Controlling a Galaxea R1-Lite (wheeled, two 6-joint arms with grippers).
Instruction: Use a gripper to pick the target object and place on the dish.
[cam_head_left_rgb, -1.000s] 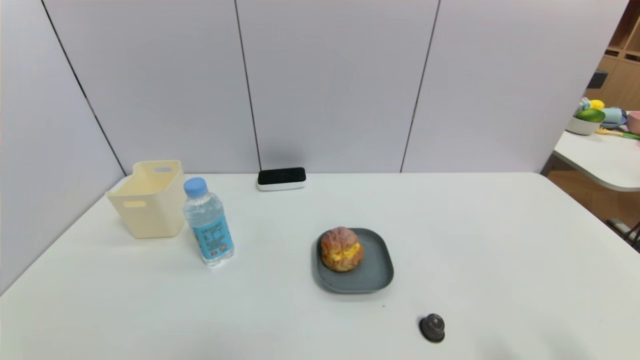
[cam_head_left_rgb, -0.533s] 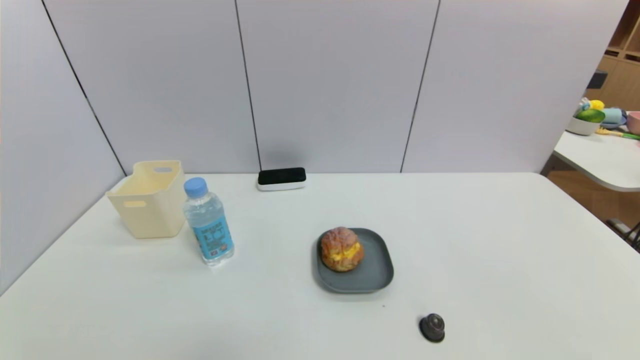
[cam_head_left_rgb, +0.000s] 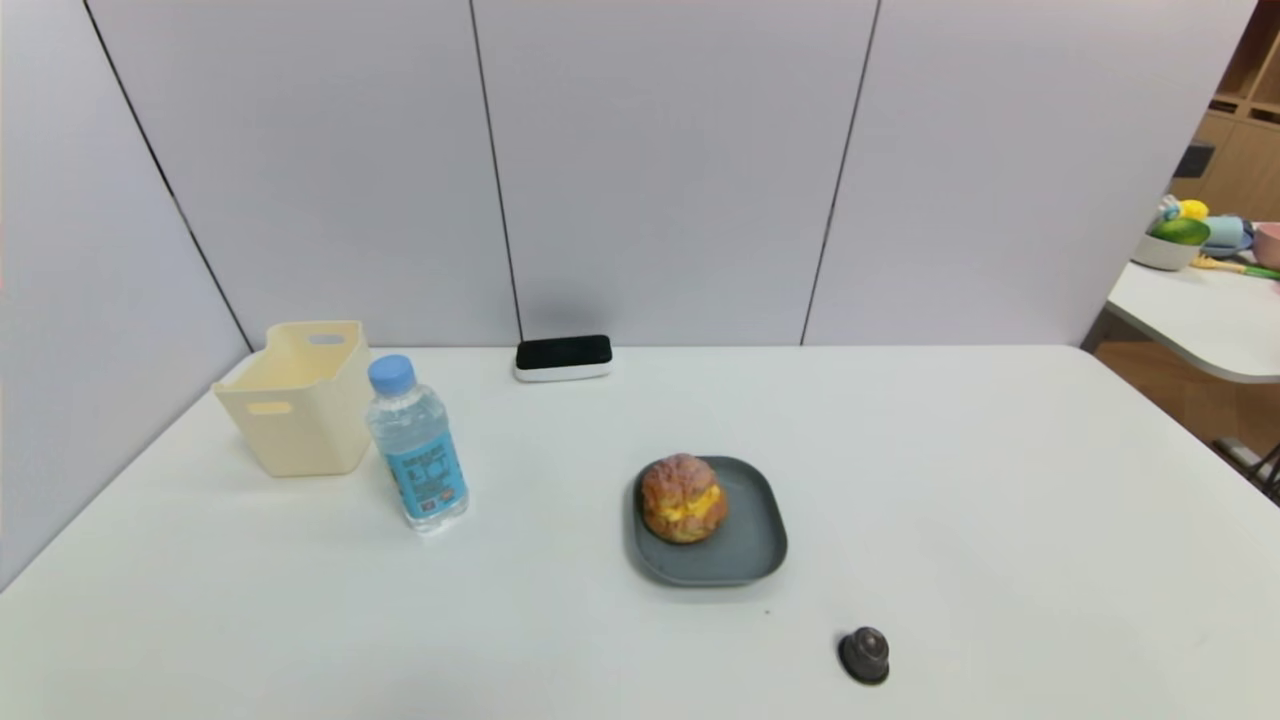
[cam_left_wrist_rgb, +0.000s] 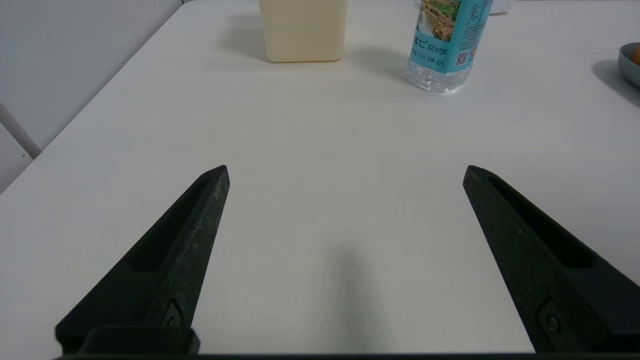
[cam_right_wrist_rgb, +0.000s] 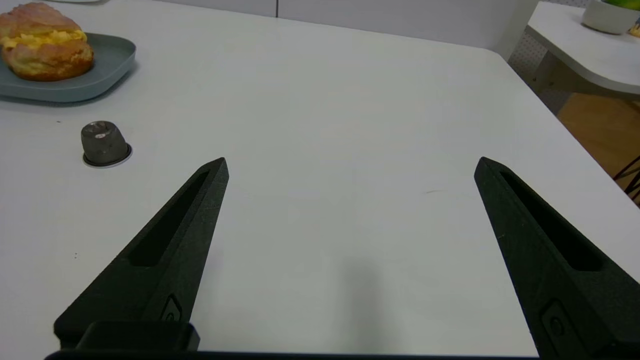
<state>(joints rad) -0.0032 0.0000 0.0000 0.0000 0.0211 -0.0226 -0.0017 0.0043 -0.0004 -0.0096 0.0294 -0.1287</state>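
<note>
Unmoved: golden-brown bun (cam_head_left_rgb: 684, 499), yellow-filled | left gripper (cam_left_wrist_rgb: 346, 172), right gripper (cam_right_wrist_rgb: 352, 162): both spread

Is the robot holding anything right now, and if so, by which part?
Nothing is held: the left gripper and right gripper are both open over the table.

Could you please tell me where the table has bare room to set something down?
Right of the blue-grey square plate, out to the table's right edge, is bare. Crowded: far left, where the clear blue-capped bottle stands beside the cream plastic bin.
</note>
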